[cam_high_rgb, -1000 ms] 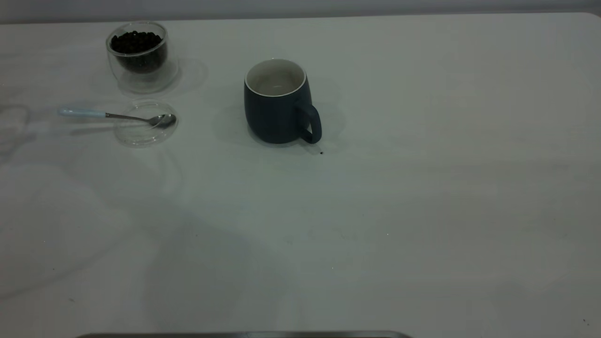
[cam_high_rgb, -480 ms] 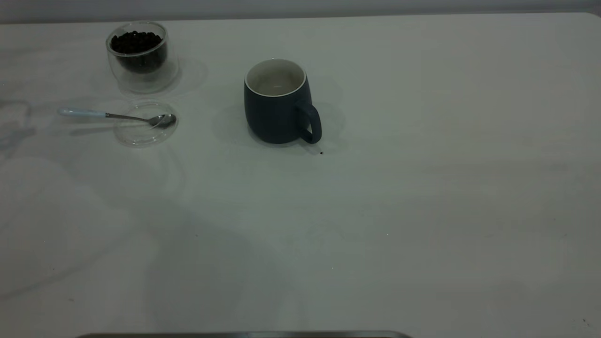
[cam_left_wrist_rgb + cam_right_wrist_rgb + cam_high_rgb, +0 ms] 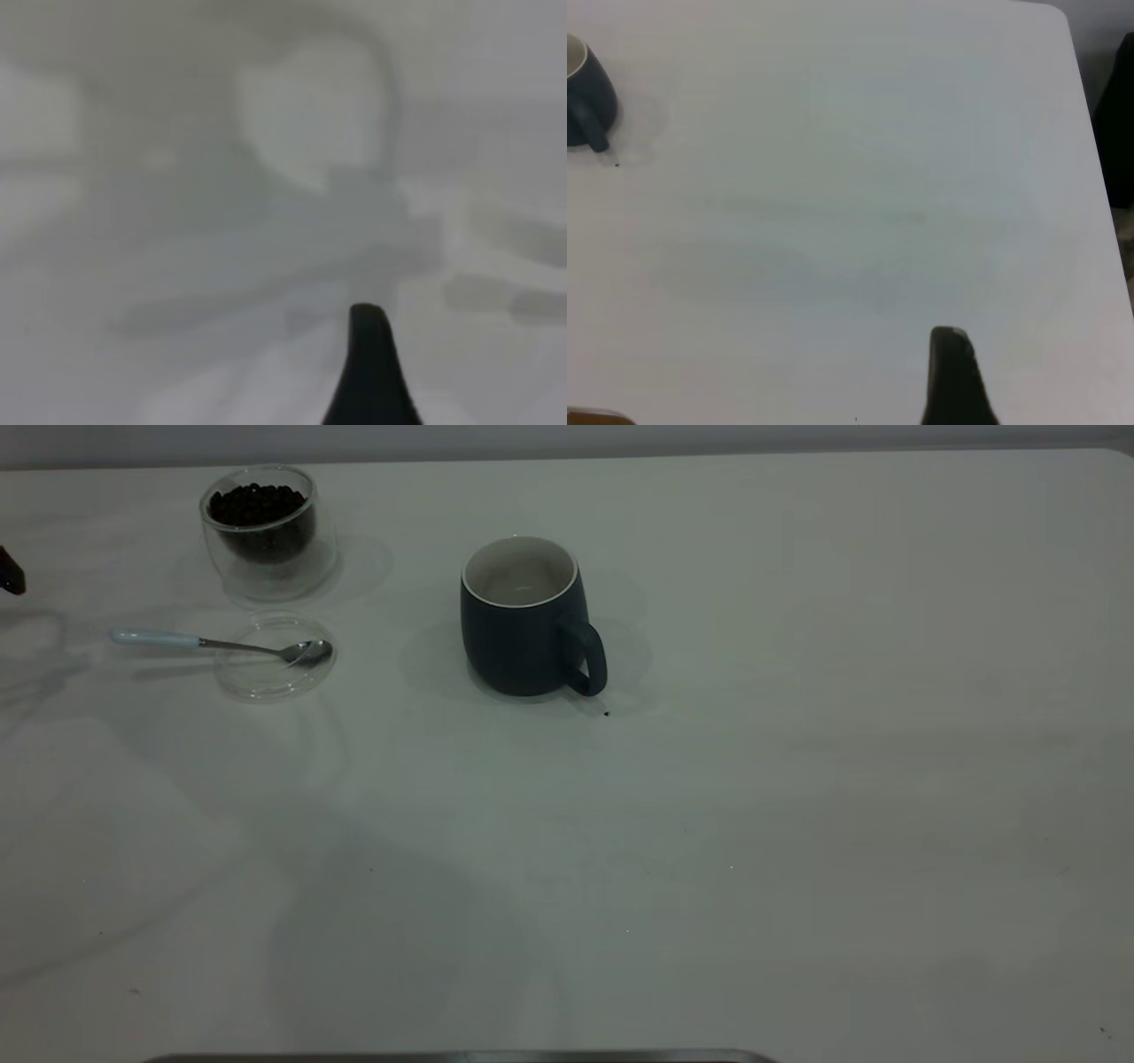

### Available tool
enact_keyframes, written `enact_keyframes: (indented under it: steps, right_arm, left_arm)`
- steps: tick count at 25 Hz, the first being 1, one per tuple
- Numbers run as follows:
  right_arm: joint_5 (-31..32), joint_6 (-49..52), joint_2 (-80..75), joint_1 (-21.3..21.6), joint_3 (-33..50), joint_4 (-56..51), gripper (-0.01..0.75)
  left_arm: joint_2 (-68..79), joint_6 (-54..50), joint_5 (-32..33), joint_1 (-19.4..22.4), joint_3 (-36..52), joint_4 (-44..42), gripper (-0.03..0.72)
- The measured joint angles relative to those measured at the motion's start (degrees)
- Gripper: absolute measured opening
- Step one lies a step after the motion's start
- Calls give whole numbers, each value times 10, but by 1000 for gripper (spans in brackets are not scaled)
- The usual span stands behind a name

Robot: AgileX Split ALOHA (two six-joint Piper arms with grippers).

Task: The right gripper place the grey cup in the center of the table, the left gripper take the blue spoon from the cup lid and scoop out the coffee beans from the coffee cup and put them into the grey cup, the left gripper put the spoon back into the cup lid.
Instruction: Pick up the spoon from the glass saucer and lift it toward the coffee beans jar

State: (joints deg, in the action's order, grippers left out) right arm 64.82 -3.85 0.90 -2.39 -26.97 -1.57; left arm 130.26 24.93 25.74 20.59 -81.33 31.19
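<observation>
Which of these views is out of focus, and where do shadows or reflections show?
Left wrist view: heavily blurred, only a dark fingertip and vague grey shapes. Exterior view: sharp; soft arm shadows fall across the table, and faint rings surround the coffee cup. Right wrist view: evenly lit, the grey cup at its edge.

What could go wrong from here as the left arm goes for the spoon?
1. The blue spoon lies low, its bowl on the clear cup lid and its handle jutting past the rim; a pinch there may tip the spoon or slide the lid.
2. The coffee cup stands just behind the lid, so the left claw, only now entering at the table's left edge, could knock it.
3. The grey cup sits apart, so beans may spill in transit.
</observation>
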Motion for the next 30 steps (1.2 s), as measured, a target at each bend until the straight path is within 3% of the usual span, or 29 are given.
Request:
enact_keyframes:
  steps: [11, 23, 30]
  right_arm:
    - [0, 1, 0, 0, 0, 0, 457]
    - [0, 1, 0, 0, 0, 0, 457]
    - [0, 1, 0, 0, 0, 0, 457]
  left_arm:
    - [77, 88, 143, 0, -124, 34, 572]
    - [133, 210, 185, 0, -135, 141, 570]
    - [139, 248, 203, 0, -135, 153, 570]
